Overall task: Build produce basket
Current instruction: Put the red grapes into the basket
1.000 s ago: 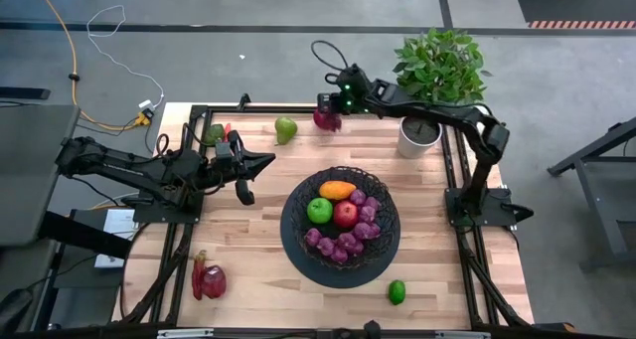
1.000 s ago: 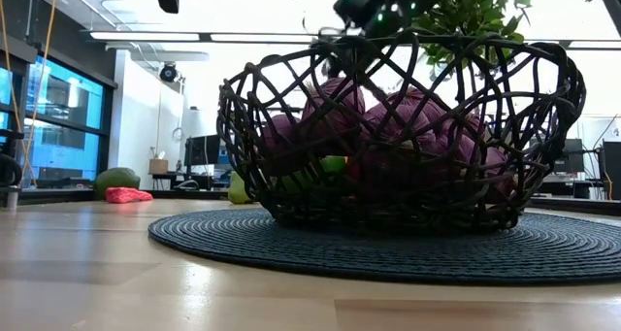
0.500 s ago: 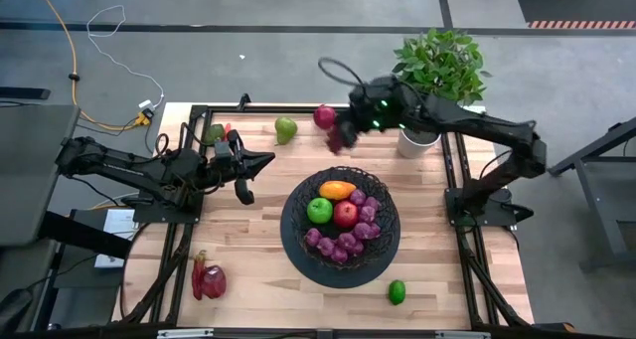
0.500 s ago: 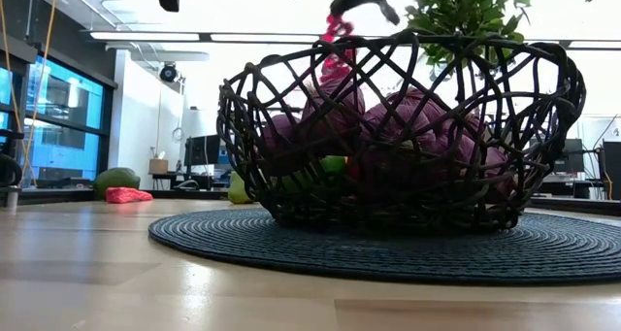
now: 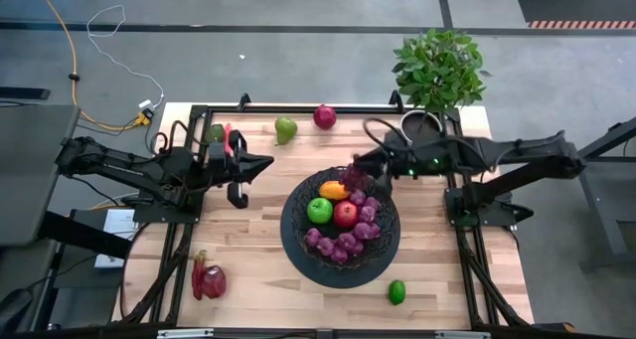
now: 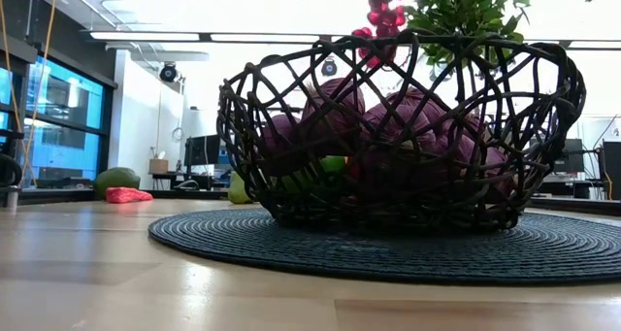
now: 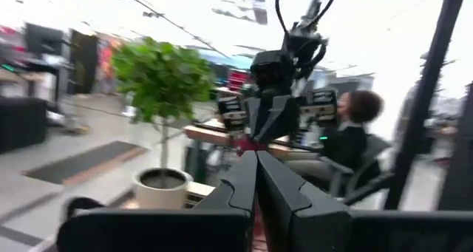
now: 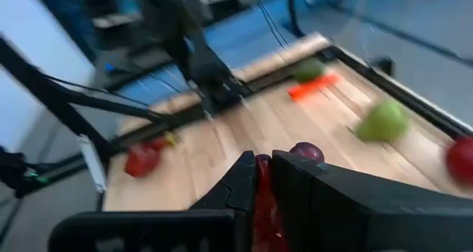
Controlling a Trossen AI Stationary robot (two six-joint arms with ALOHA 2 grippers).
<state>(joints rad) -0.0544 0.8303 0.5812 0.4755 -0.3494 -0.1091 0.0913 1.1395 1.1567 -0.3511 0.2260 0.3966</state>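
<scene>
The black wire basket (image 5: 294, 242) stands on a round dark mat at the table's middle. It holds an orange fruit, a green apple, a red apple and purple grapes. My right gripper (image 5: 360, 168) hangs over the basket's far rim, shut on a red-purple grape bunch (image 6: 381, 16). My left gripper (image 5: 262, 163) waits shut left of the basket, above the table. A green pear (image 5: 286, 130) and a red apple (image 5: 324, 116) lie at the far edge, and a lime (image 5: 397, 291) lies near the front. My right gripper pinches the grape bunch's upper end (image 8: 263, 202) between its two fingers, coming in from the table's right and slanting a little downward. The bunch hangs below the fingers, lifted clear, just above the basket's far rim.
An avocado (image 5: 215, 132) and a red chili (image 5: 231, 138) lie at the far left. A red pepper and a red onion (image 5: 209, 279) lie at the near left. A potted green plant (image 5: 437, 76) stands at the far right corner.
My right gripper has risen and swung from the table's far edge, beside the red apple, toward the basket. It carries the grape bunch, which now hangs over the basket's far rim. The red apple has stayed where it was.
</scene>
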